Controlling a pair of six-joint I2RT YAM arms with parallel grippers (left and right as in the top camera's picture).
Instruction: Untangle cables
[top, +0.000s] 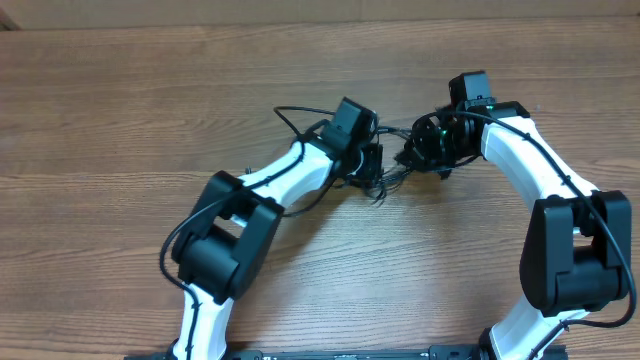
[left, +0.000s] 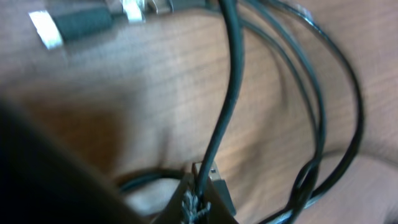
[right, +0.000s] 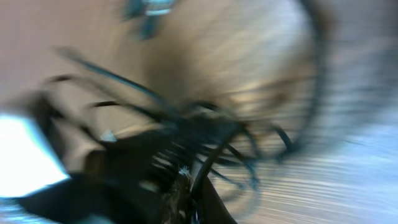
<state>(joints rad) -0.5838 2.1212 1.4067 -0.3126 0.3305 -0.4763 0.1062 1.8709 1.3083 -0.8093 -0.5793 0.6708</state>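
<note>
two white-and-black arms lean in from either side and meet over the middle of a wood-grain table, their wrists bent toward each other above a small knot of black cables. the left gripper sits at the knot's left edge and the right gripper at its right edge. the two are near each other, with the tangle strung between them and held up off the table.

from the left wrist camera, the left gripper shows at the bottom edge, its jaws pressed together on one of the cables. that cable rises out of the pinch and curves up to the top of the frame. more strands sweep round in wide loops to the right, over the wood. a dark plug with a bright silvery tip lies at the upper left, well apart from the pinch.

the right wrist camera is heavily blurred. the right gripper is at the bottom, its jaws clenched, and a bunch of cables fans upward and to the right from just above it. the jaws look clamped on part of that bunch, though the blur hides which strand they hold. a pale, bright patch fills the lower left corner, too smeared to identify.
</note>
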